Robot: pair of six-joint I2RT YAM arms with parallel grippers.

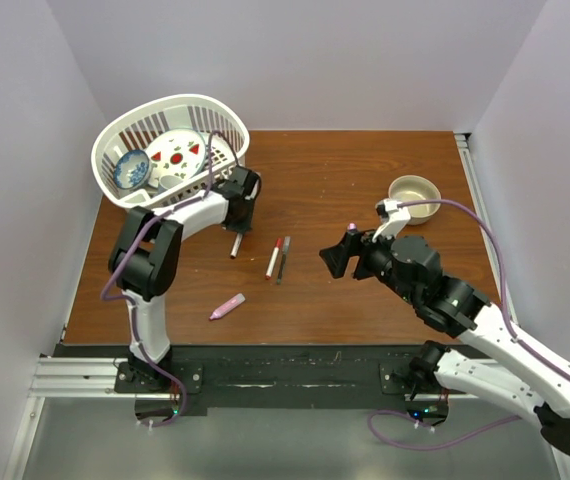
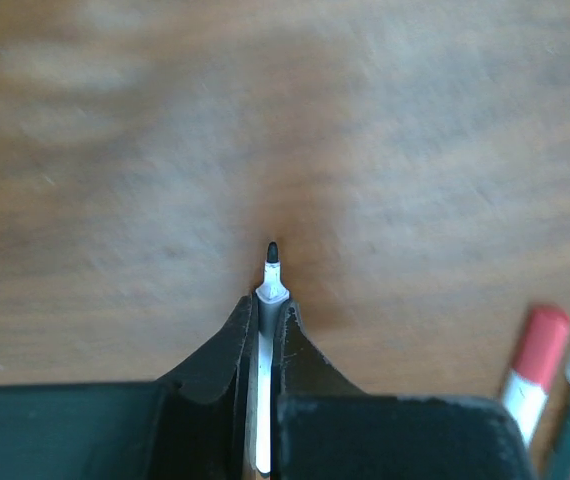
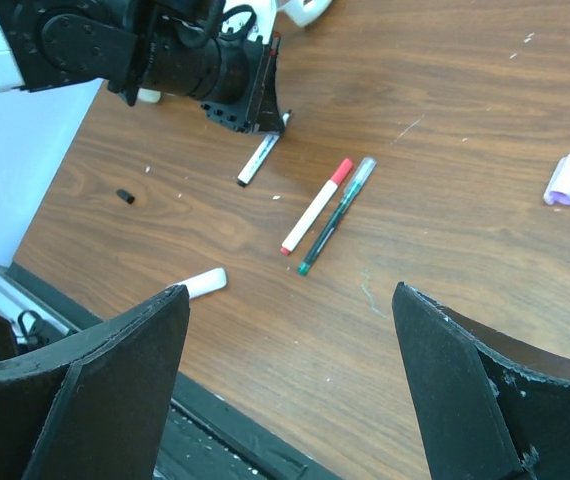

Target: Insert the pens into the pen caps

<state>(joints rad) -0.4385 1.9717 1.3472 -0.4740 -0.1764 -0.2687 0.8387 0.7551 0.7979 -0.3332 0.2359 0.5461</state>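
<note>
A black-tipped pen [image 2: 269,290] is clamped in the left jaws; the right jaws are spread wide apart. A red-ended pen [image 3: 315,207] and a dark pen [image 3: 333,218] are laid side by side on the desk [image 3: 445,120].

Wooden table [image 1: 365,170] with basket [image 1: 180,99], bowl [image 1: 414,178], pink marker [image 1: 227,306], red-capped pen [image 1: 274,258], dark pen [image 1: 283,260]

We see a brown table top [image 1: 365,170] of smooth wood grain, dully shining and finely scratched. At ten o'clock the white slatted basket [image 1: 180,100] looks like glossy plastic, and the blue-and-white bowl [image 1: 131,170] in it like glazed ceramic. At six o'clock lies a black metal rail [image 1: 75,378]. The right gripper [image 3: 290,292] has matt black plastic fingers [image 3: 115,390]. The white red-capped marker [image 3: 317,206] and the slim white black-tipped marker [image 2: 271,288] look like smooth plastic.
</note>
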